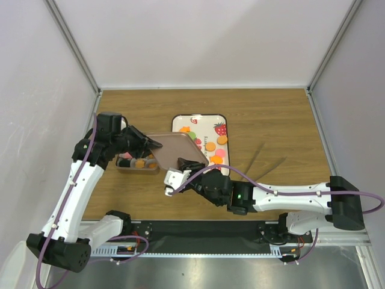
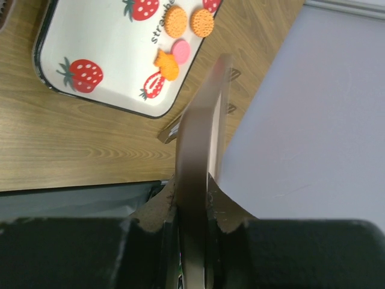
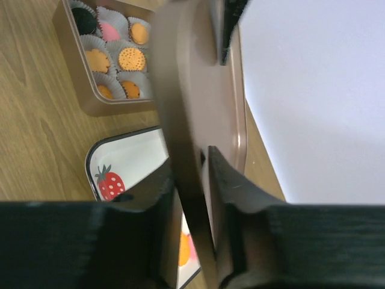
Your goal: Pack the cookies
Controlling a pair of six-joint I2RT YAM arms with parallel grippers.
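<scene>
Grip: both arms clamped on one flat brown lid [image 1: 179, 149], an arm at each end, presumably to stop a wide thin plate from sagging or twisting.
Left gripper [image 2: 191, 201]: closed tight on the lid's edge, a finger on either face, plate seen edge-on and running straight away from the jaws.
Right gripper [image 3: 194, 171]: likewise pinched onto the opposite edge, raised rim of the lid showing beside the jaws.
Lid: carried off the table [image 1: 271, 120], tilted, above the stretch between tin [image 3: 117, 106] and tray [image 2: 96, 30]; resting on neither, by the overhead view.
Tin: open, on the wood to the left of the tray, partly hidden under the left arm from above.
Packed cookies [image 3: 131, 58]: black, pink and orange discs inside the tin, each seated in a white paper cup, apart and in rows, probably to prevent rubbing.
Loose cookies [image 2: 189, 21]: orange, pink and green ones lying flat on the strawberry-print tray, not in cups.
Step, as a judgement: lid handling, toward the tin or away from it; cannot tell which.
Progress: likely unfinished, given discs outside the tin.
Risk: bending or slipping of the lid under uneven pull from the two arms.
</scene>
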